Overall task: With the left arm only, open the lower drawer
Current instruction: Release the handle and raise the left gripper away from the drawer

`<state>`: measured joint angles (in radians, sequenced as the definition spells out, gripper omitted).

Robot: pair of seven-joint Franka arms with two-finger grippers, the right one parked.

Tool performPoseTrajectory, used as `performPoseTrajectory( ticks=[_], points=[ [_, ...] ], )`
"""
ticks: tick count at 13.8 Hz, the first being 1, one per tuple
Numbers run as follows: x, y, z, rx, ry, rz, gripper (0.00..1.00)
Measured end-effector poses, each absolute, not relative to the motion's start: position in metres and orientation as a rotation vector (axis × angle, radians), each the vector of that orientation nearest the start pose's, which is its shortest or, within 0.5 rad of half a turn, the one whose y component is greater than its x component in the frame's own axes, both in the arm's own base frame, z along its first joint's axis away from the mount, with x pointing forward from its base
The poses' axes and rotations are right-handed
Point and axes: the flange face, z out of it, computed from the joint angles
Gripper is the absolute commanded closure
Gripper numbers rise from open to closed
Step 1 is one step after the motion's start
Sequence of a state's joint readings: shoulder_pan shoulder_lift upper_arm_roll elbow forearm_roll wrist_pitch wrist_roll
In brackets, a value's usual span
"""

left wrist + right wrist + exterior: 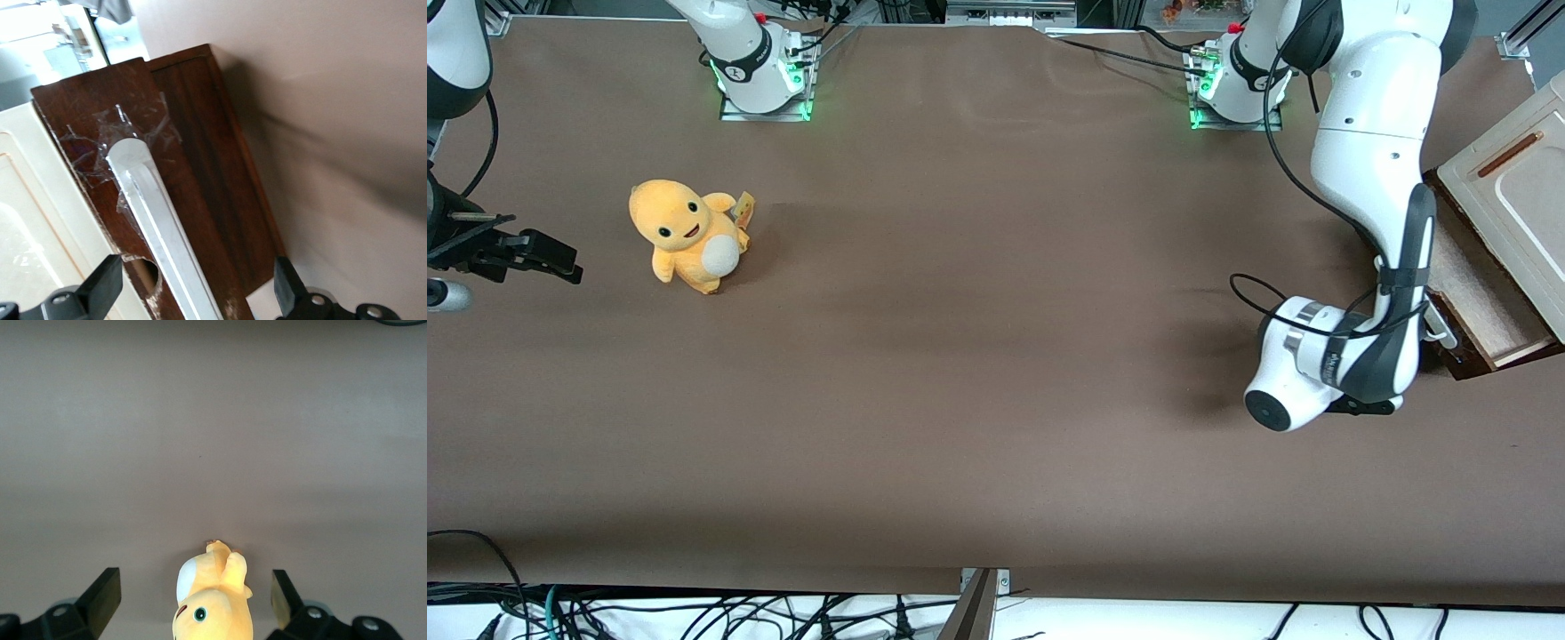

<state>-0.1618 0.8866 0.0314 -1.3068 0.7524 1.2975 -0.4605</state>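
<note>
Hovering our gripper [193,293] wide-jawed at the lower drawer [1480,293], we straddle its white handle [160,227]; the drawer sits partly open.

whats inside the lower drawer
The lower drawer is pulled out; only its bare pale beige floor shows. The left arm and the cream cabinet top cover the rest. The open claw straddles the handle.

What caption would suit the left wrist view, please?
Open gripper straddling the white bar handle of the lower drawer.
</note>
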Motion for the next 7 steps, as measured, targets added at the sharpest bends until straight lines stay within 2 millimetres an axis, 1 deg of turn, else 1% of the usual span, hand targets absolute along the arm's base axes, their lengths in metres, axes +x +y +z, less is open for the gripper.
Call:
performPoseTrajectory(
  ticks=[4, 7],
  points=[
    [0.668, -0.002, 0.228, -2.208, -0.287, 0.707, 0.00],
    [0.681, 0.004, 0.254, -2.381, -0.407, 0.727, 0.00]
  ],
)
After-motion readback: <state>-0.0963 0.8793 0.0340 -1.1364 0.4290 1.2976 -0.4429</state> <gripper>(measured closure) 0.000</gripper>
